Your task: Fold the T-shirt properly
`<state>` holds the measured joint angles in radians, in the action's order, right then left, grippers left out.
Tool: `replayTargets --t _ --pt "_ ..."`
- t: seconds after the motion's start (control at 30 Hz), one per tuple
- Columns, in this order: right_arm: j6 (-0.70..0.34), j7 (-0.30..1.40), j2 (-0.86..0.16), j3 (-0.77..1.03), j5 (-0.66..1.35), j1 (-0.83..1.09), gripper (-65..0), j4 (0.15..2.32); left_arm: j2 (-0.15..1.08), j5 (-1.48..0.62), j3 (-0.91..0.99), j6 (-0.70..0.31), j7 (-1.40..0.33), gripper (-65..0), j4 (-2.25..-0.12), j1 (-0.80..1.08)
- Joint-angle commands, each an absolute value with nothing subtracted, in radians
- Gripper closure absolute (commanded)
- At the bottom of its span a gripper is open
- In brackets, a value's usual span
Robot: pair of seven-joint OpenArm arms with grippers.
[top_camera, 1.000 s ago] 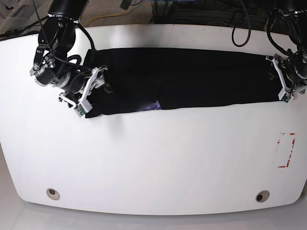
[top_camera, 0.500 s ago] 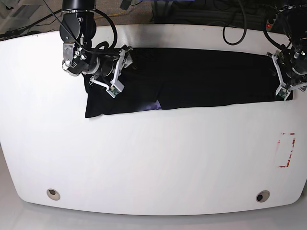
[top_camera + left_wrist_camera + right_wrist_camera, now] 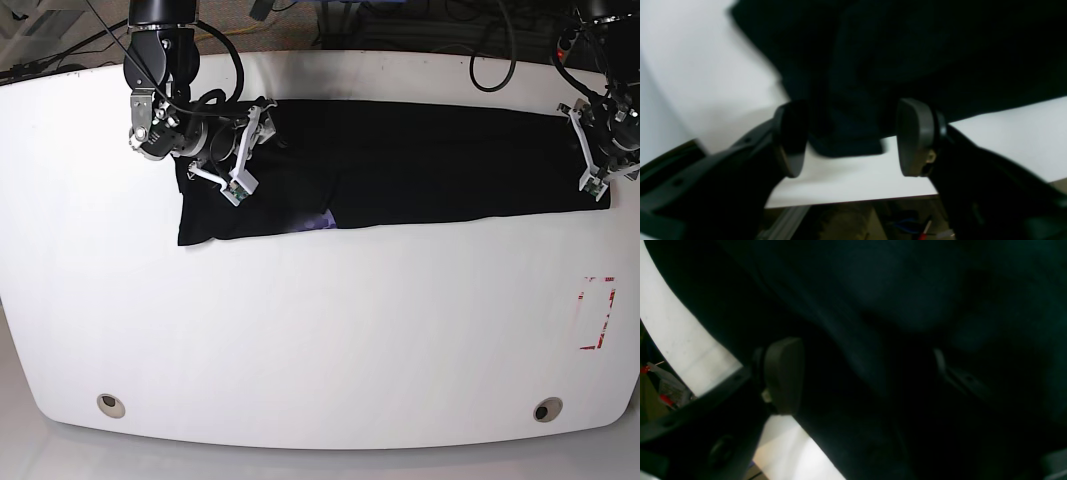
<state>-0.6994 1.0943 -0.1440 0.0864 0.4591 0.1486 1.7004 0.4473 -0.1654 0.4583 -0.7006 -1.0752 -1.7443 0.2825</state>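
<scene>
Bare white table (image 3: 320, 330) before the folded T-shirt (image 3: 420, 160), arms at both ends.

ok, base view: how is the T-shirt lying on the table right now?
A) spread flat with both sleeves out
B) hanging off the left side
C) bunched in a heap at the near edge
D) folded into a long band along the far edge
D: the T-shirt lies as a long, narrow black band along the far side of the table, with an open gripper at each end.
</scene>
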Motion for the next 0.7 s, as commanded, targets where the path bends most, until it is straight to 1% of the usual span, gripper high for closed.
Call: replayTargets --t 0.0,0.03,0.1,0.3,0.4,0.5,0.67 --pt "-0.698 1.096 -0.148 0.090 0.458 0.143 -45.2 1.709 0.472 -0.166 0.469 -0.698 -1.064 -29.7 -1.755 0.269" --pt "-0.698 1.096 -0.148 0.090 0.458 0.143 -45.2 1.709 0.472 -0.166 0.469 -0.698 -1.064 -26.1 -1.755 0.255" --pt "-0.698 1.096 -0.148 0.090 0.458 0.143 -45.2 1.709 0.473 -0.162 0.469 -0.698 -1.064 -23.1 -1.753 0.229" --pt "-0.698 1.096 -0.150 0.094 0.458 0.145 -45.2 1.710 0.499 -0.058 0.461 -0.698 -1.064 -22.4 -1.753 0.168" --pt "-0.698 1.096 -0.148 0.130 0.460 0.145 -45.2 1.707 0.519 -0.044 0.444 -0.698 -1.064 -22.2 -1.753 0.133" --pt "-0.698 1.096 -0.148 0.143 0.460 0.143 -45.2 1.705 0.562 -0.045 0.410 -0.698 -1.064 -19.9 -1.745 0.111" --pt "-0.698 1.096 -0.150 0.143 0.460 0.140 -45.2 1.709 0.602 -0.045 0.389 -0.698 -1.064 -19.7 -1.667 0.054"
